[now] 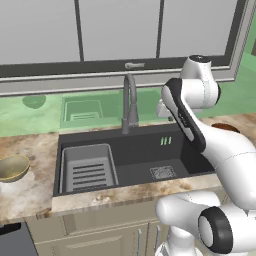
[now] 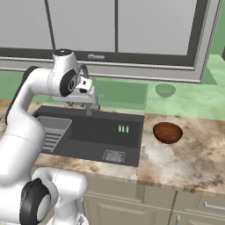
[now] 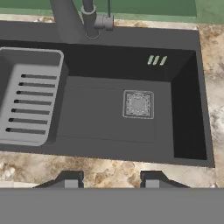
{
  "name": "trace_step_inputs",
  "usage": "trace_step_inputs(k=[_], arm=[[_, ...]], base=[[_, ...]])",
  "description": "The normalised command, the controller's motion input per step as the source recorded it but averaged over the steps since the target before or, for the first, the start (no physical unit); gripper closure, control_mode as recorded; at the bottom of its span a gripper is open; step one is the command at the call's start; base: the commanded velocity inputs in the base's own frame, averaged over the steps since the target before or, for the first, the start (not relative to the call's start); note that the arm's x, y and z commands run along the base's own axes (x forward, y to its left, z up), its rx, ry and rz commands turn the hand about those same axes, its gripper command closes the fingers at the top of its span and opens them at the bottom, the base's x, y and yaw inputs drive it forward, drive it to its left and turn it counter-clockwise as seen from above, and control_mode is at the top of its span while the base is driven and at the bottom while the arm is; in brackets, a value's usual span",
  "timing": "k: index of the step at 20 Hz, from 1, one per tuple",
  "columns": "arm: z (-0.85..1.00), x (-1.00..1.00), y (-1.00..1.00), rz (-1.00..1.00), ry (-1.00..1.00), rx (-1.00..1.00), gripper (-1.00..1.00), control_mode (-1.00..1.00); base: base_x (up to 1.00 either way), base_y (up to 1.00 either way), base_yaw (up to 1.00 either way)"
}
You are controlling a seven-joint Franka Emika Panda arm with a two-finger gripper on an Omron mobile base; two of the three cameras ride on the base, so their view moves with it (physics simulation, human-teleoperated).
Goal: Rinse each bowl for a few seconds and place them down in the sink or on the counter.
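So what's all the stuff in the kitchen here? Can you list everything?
olive-gold bowl: one, shiny gold-green, on the counter left of the sink
reddish-brown bowl: one, dark red-brown, on the counter right of the sink
sink: one, dark grey, set into the counter
slotted tray: one, lighter grey, in the sink's left end
drain: one, square, grey, on the sink floor
faucet: one, grey, behind the sink
counter: one, beige-brown mottled stone
window: one, dark frame, pale panes, above the faucet
cabinets: beige, below the counter
arm: one, white, dark joints
claw: one, dark tips apart, holding nothing, above the sink's front edge
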Motion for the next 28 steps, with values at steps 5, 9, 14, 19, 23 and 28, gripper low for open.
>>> trace_step_inputs(k=[5,9,14,19,23,28], arm=[[0.02,-0.07,0.09,0.00,-0.04,-0.03,-1.00,-1.00],[0.02,-0.14,0.18,0.00,-0.09,-0.04,-1.00,-1.00],[0.00,-0.14,0.12,0.00,-0.11,-0.04,-1.00,-1.00],[-0.05,-0.17,0.00,0.00,-0.18,0.00,-1.00,-1.00],[-0.08,-0.13,-0.01,0.00,-0.18,0.00,-1.00,-1.00],[-0.10,-0.04,-0.03,0.00,-0.16,0.00,-1.00,-1.00]], base=[[0.00,0.00,0.00],[0.00,0.00,0.00],[0.00,0.00,0.00],[0.00,0.00,0.00],[0.00,0.00,0.00],[0.00,0.00,0.00]])
